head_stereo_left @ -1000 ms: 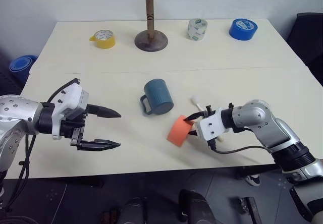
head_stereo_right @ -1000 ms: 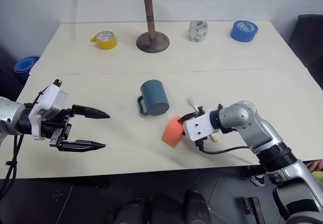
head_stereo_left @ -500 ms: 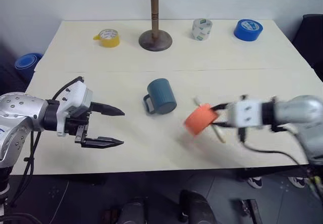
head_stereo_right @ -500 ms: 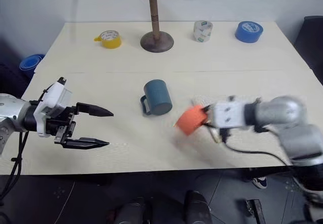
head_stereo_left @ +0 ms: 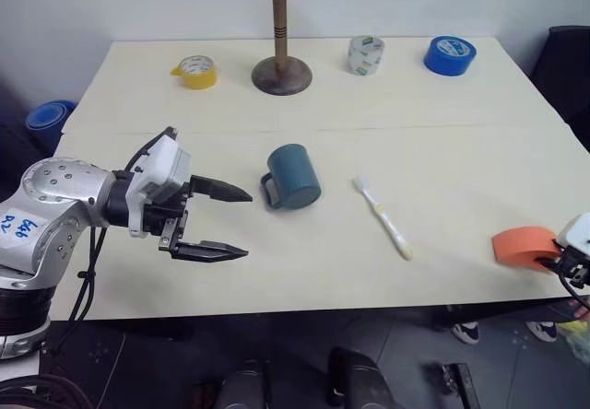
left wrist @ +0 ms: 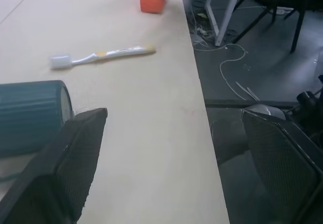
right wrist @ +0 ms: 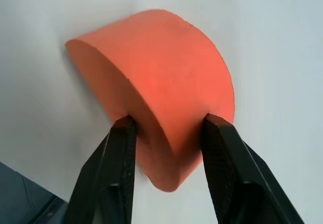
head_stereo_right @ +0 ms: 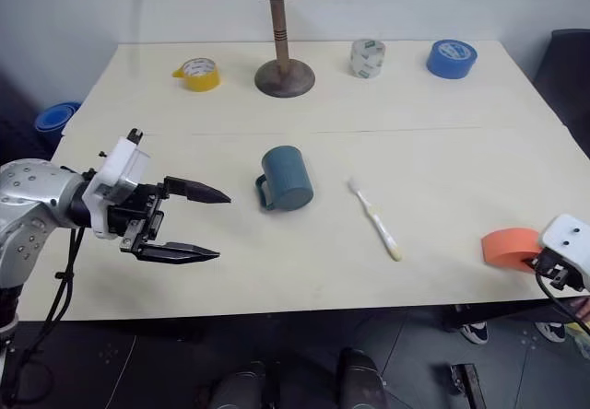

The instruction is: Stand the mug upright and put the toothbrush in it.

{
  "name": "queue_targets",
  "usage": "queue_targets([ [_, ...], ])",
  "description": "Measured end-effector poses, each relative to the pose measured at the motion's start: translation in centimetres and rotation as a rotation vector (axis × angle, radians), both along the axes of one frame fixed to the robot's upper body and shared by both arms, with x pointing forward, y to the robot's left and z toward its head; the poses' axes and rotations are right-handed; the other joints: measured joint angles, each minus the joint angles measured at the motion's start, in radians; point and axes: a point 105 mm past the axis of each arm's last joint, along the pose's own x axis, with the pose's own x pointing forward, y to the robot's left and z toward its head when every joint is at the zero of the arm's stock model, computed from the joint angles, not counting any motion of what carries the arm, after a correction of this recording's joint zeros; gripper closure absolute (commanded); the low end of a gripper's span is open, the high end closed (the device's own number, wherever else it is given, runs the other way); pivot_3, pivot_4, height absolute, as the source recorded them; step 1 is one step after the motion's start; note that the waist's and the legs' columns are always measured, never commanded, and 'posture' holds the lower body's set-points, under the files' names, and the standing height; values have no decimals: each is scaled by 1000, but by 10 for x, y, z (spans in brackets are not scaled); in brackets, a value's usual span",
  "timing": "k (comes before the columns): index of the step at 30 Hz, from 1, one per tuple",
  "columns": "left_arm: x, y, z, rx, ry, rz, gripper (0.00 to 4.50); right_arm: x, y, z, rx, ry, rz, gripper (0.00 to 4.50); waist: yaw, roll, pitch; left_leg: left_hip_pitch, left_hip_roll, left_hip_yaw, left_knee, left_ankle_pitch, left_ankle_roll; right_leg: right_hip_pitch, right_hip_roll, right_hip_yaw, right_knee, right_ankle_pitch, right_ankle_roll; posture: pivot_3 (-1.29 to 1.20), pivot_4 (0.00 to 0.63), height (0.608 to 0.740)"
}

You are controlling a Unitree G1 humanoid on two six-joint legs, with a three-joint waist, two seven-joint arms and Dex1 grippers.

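Observation:
The dark teal mug point(head_stereo_left: 293, 177) lies on its side mid-table, closed base toward the front edge, handle toward my left arm. The white and pale yellow toothbrush point(head_stereo_left: 383, 217) lies flat to its right, apart from it; the left wrist view shows it as the toothbrush point(left wrist: 101, 55) beyond the mug point(left wrist: 30, 115). My left gripper point(head_stereo_left: 241, 223) is open and empty, level with the mug's handle and short of it. Far right, at the front edge, my right gripper point(right wrist: 166, 128) is shut on an orange foam wedge point(head_stereo_left: 523, 246).
Along the back of the table point(head_stereo_left: 120, 151) stand a yellow tape roll point(head_stereo_left: 195, 71), a wooden stand point(head_stereo_left: 280, 73), a clear tape roll point(head_stereo_left: 365, 54) and a blue tape roll point(head_stereo_left: 449, 53). A dark chair point(head_stereo_left: 564, 59) sits beyond the right edge.
My right arm swung right with the orange wedge, from beside the mug to the table's right front edge, uncovering the toothbrush. The left gripper edged toward the mug, still open.

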Motion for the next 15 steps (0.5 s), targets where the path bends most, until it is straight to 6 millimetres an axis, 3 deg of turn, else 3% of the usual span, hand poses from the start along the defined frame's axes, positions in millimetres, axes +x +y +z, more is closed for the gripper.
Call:
queue_targets([
  [5,0,-1,0,-2,2,-5,0,-4,6,3,13,-6,9,469,4,0,0,0,1,0,0,0,0,0,1,1,-1,0,0,0,150,740],
  [9,3,-1,0,-19,0,17,0,-7,9,28,24,-2,33,469,10,1,1,0,0,0,1,0,0,0,1,2,-1,0,0,0,150,740],
  [15,32,29,17,-203,37,303,0,-9,45,116,179,-73,159,469,2,1,1,0,1,0,0,0,0,0,2,3,0,0,0,0,150,740],
])
